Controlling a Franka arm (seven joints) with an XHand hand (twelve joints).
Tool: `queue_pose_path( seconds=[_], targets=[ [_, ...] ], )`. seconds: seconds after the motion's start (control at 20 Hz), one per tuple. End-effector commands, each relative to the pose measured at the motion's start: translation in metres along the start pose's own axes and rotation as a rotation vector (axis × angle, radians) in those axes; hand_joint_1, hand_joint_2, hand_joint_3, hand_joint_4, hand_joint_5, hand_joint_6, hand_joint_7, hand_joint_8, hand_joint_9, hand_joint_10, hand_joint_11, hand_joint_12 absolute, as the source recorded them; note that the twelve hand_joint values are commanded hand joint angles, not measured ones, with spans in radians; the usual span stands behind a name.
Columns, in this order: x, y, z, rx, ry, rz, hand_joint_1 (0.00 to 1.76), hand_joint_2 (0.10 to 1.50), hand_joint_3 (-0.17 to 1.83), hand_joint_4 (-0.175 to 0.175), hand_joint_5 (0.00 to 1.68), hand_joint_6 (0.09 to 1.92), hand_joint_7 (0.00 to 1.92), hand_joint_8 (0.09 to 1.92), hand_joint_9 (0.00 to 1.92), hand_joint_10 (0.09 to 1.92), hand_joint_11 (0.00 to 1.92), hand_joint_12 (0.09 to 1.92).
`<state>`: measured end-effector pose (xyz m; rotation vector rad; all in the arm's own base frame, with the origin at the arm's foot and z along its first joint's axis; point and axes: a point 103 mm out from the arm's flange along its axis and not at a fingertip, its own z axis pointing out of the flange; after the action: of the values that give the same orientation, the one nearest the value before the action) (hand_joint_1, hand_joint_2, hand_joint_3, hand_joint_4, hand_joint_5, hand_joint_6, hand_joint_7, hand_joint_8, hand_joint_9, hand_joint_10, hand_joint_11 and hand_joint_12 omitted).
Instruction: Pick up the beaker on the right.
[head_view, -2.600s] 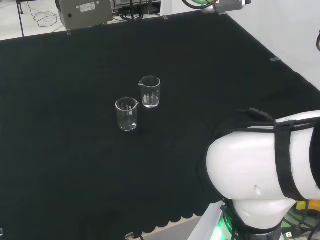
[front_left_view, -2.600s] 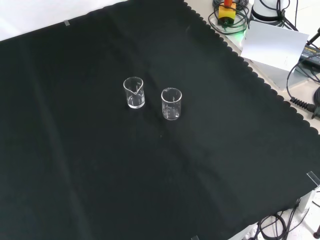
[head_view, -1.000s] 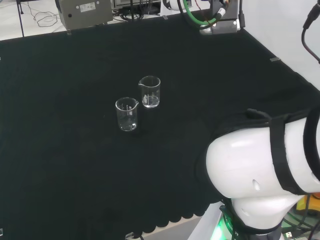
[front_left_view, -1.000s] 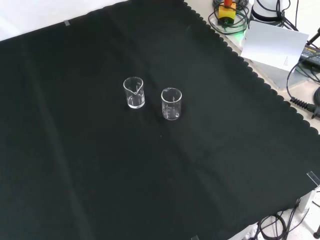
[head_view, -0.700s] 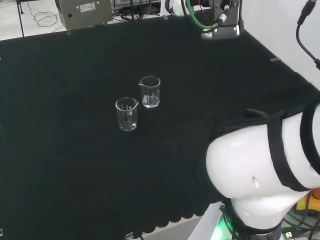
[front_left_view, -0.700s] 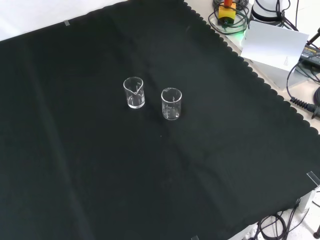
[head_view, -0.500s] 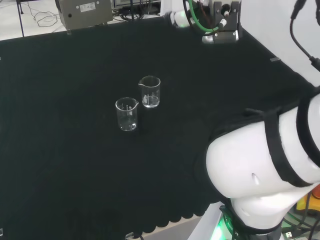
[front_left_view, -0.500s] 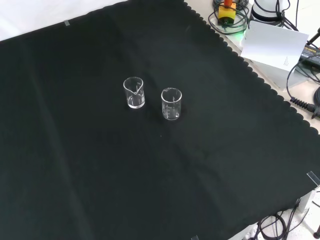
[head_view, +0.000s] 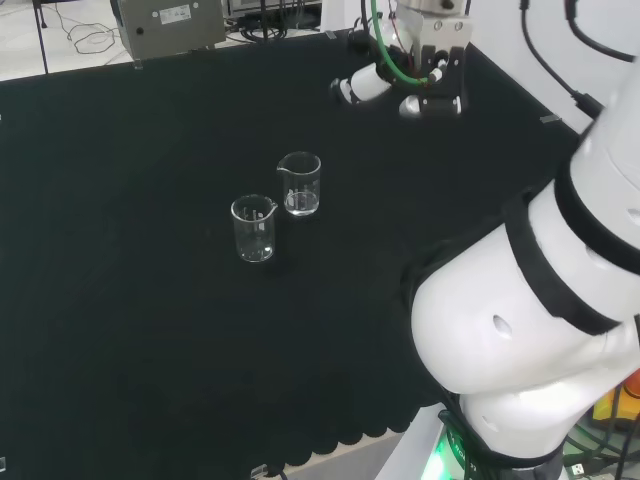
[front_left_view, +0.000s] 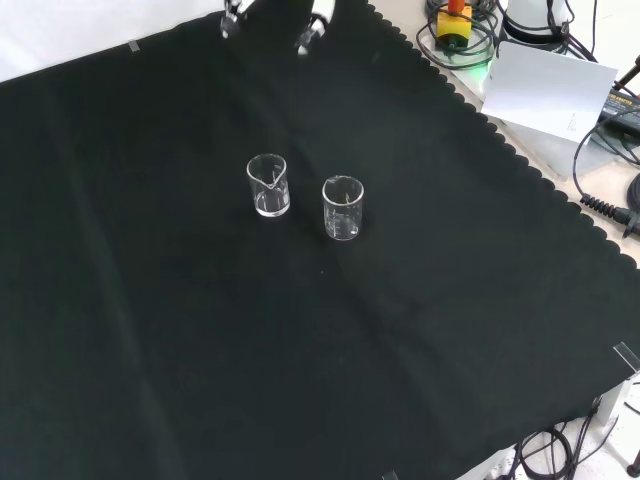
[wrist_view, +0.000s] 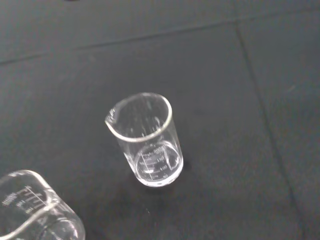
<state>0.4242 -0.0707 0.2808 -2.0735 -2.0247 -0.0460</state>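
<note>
I see 2 glass beakers upright mid-frame in front view, right beaker (front_left_view: 342, 208) beside left beaker (front_left_view: 268, 186). Robot hand (front_left_view: 312, 24) at top edge, well apart from both. Fingers are apart.

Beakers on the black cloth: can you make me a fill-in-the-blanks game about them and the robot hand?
1. ___ beakers stand on the cloth.
2. Both the right beaker and the left beaker, as the head view shows them, stand ___.
3. The hand is touching ___ of the beakers.
4. The beakers are made of clear ___.

Missing words: two; upright; neither; glass
</note>
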Motion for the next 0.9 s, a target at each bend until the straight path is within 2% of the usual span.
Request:
queue_pose_path(
  seconds=[0.05, 0.55, 0.7, 0.8, 0.85, 0.9],
  targets=[
    [-0.032, 0.061, 0.046, 0.009, 0.098, -0.025, 0.75, 0.74, 0.47, -0.033, 0.44, 0.09, 0.24, 0.61, 0.36, 0.64, 0.07, 1.4],
    [-0.032, 0.089, 0.095, 0.093, 0.152, -0.086, 0.78, 0.68, 0.54, -0.029, 0.42, 0.09, 0.22, 0.61, 0.36, 0.64, 0.07, 1.4],
    [-0.029, 0.093, 0.105, 0.104, 0.171, -0.115, 0.77, 0.66, 0.55, -0.029, 0.42, 0.09, 0.21, 0.61, 0.36, 0.64, 0.07, 1.4],
    [-0.03, 0.095, 0.112, 0.146, 0.171, -0.145, 0.77, 0.65, 0.55, -0.027, 0.41, 0.09, 0.21, 0.6, 0.36, 0.64, 0.06, 1.4],
    [-0.031, 0.096, 0.118, 0.148, 0.183, -0.159, 0.76, 0.64, 0.55, -0.026, 0.4, 0.09, 0.2, 0.6, 0.35, 0.64, 0.05, 1.4],
    [-0.031, 0.096, 0.123, 0.132, 0.226, -0.169, 0.76, 0.64, 0.56, -0.024, 0.38, 0.09, 0.18, 0.6, 0.34, 0.64, 0.04, 1.4]
  ],
)
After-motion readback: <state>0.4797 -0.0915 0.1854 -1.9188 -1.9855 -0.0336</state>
